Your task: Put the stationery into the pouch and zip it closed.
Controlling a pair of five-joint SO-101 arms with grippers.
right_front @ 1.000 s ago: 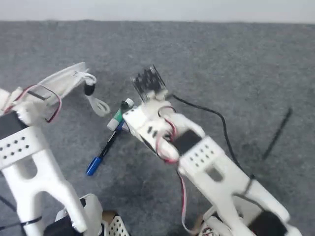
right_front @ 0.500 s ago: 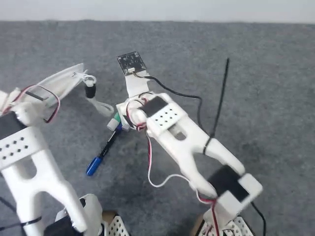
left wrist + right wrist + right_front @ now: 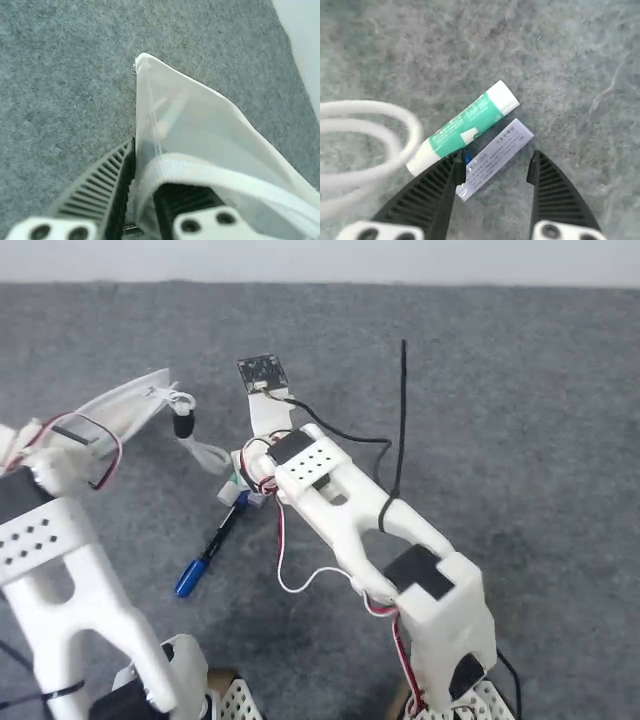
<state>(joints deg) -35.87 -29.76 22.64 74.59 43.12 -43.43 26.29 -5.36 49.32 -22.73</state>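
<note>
Grey felt tbl [image 3: 520,390], blue pen [image 3: 212,545] on it; white wall [image 3: 320,260] behind

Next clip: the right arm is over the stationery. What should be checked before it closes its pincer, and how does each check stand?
1. Right pincer open: ok, jaws wide apart.
2. Target framed: ok, white block lies between the jaws.
3. Single item in the grasp: cannot tell; green tube lies along the block, by one jaw.
4. Strap clear of the pickup: not ok, its loop lies by the tube.
5. Left pincer holding pouch: ok, shut on it.
6. Pouch mouth open: cannot tell.
</note>
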